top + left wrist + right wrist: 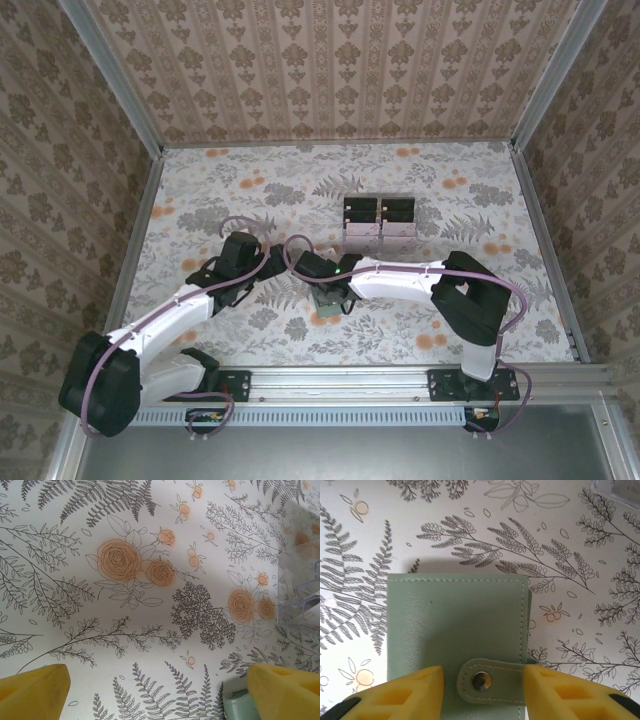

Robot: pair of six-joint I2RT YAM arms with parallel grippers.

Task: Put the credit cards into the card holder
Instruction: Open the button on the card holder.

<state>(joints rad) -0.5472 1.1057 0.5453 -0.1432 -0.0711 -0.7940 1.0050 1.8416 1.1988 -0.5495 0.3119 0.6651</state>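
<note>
Card holder (455, 625) with snap tab (487, 680)

From above, the card holder (322, 318) lies mostly under the right end effector (325, 298), and the contents of the clear tray (378, 222) are too small to tell. In the right wrist view the holder's lower edge is lost to the frame bottom and the yellow fingertips (400, 692), the tray a blurred sliver at top right. In the left wrist view a corner of the holder meets the bottom edge and the tray runs off the right side.
</note>
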